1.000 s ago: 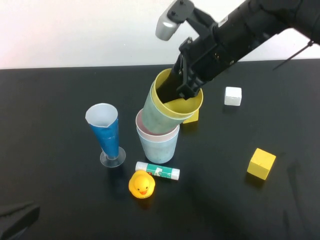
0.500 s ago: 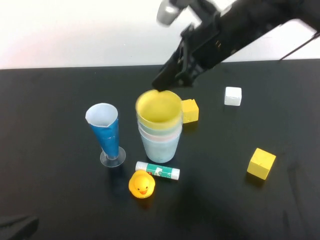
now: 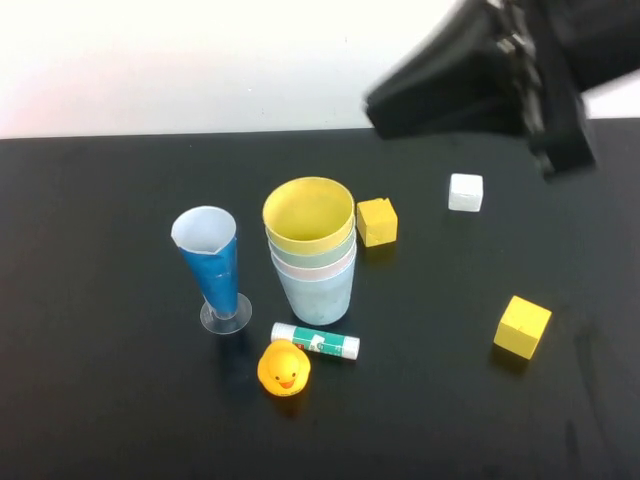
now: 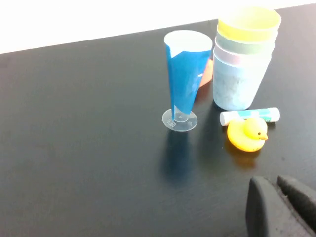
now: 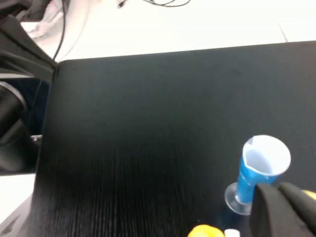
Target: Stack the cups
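The four cups stand nested in one upright stack (image 3: 312, 255) at the table's middle: yellow cup (image 3: 308, 213) on top, then mint green, pink, and light blue cup (image 3: 318, 295) at the bottom. The stack also shows in the left wrist view (image 4: 244, 59). My right gripper (image 3: 375, 108) is raised well above the table, up and to the right of the stack, shut and empty; its fingers (image 5: 276, 212) show in the right wrist view. My left gripper (image 4: 276, 197) is shut and empty, low over the table near the front left, out of the high view.
A tall blue cone glass (image 3: 212, 265) stands left of the stack. A yellow duck (image 3: 284, 368) and a glue stick (image 3: 316, 342) lie in front of it. A yellow cube (image 3: 377, 221) sits right beside the stack; another yellow cube (image 3: 523, 327) and a white cube (image 3: 466, 192) lie further right.
My right gripper set the yellow and mint green cups into the stack, let go, and rose up and to the right. The stack now stands straight.
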Controlling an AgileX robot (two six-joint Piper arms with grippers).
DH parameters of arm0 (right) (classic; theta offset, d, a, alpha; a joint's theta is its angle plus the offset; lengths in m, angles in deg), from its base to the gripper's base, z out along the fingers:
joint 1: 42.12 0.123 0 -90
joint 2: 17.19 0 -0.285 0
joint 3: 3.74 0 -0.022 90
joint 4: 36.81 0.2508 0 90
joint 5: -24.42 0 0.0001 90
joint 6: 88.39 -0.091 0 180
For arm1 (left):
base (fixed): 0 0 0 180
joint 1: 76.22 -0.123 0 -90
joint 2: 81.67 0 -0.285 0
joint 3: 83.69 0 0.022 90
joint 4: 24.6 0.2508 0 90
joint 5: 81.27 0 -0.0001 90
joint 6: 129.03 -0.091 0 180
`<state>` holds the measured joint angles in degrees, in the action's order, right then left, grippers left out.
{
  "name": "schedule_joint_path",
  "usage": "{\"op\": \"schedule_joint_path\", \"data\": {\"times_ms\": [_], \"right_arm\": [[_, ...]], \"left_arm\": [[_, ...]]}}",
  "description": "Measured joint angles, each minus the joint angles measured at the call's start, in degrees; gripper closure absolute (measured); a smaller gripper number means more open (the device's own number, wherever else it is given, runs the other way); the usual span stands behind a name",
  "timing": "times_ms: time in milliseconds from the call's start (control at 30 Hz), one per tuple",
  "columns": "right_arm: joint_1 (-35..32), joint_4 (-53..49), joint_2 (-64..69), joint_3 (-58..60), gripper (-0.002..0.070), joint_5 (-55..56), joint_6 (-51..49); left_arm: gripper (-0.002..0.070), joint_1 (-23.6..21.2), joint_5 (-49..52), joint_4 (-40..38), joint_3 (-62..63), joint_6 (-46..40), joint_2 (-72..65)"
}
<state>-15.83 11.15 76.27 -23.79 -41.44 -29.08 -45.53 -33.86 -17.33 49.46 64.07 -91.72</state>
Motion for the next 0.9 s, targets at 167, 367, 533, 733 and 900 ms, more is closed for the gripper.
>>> {"op": "schedule_joint_path", "data": {"times_ms": [167, 367, 533, 733, 900], "right_arm": [[0.0, 0.0, -12.1, 17.1, 0.0668, 12.3, 2.6], [0.0, -0.3, -27.4, 32.7, 0.0668, 23.3, 4.7], [0.0, -4.6, -40.3, 41.8, 0.0668, 33.8, 4.9], [0.0, -8.0, -53.9, 51.7, 0.0668, 51.9, 5.1], [0.0, -8.0, -57.4, 58.4, 0.0670, 58.5, 7.6]], "left_arm": [[0.0673, 0.0, -1.6, 2.0, -5.6, 5.8, 3.2], [0.0673, 0.0, -7.0, 2.7, -9.3, 8.1, 3.2], [0.0673, 0.0, -8.6, 2.7, -9.9, 8.3, 3.2], [0.0673, 0.0, -8.8, 2.7, -10.3, 8.3, 3.2], [0.0673, 0.0, -8.8, 2.7, -10.3, 8.3, 3.2]]}}
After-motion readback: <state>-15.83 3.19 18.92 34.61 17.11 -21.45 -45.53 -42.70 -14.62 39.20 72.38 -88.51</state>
